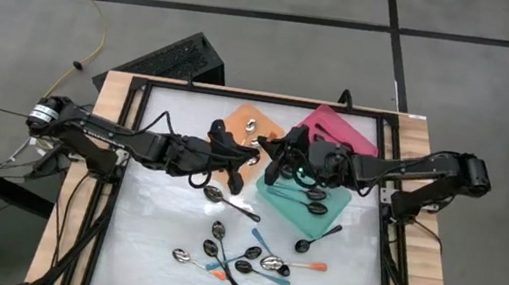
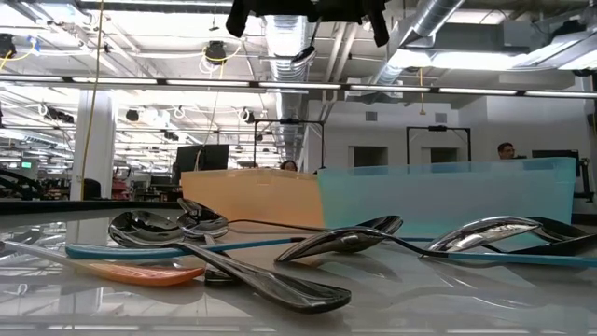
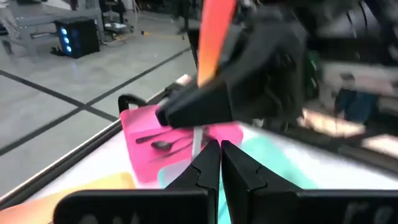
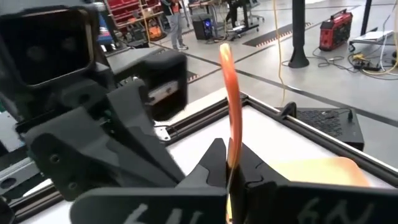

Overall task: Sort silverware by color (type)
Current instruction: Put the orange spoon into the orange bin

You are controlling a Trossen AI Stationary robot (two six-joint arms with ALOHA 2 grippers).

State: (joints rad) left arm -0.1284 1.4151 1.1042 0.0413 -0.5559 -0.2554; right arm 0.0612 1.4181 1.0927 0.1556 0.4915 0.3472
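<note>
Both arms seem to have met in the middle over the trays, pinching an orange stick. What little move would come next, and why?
Probably the left gripper lets go: the right gripper has shut on the orange-handled spoon, and both pinch it, so this looks like a handover near the orange tray.

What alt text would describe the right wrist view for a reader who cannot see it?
The right gripper is shut on an orange plastic spoon handle that stands upright. The black left arm is close beside it, above the white table and the orange rectangular tray.

hidden: orange-handled spoon (image 4: 232,106) bowel end (behind jaws) | blurred: pink tray (image 3: 155,140) contents
</note>
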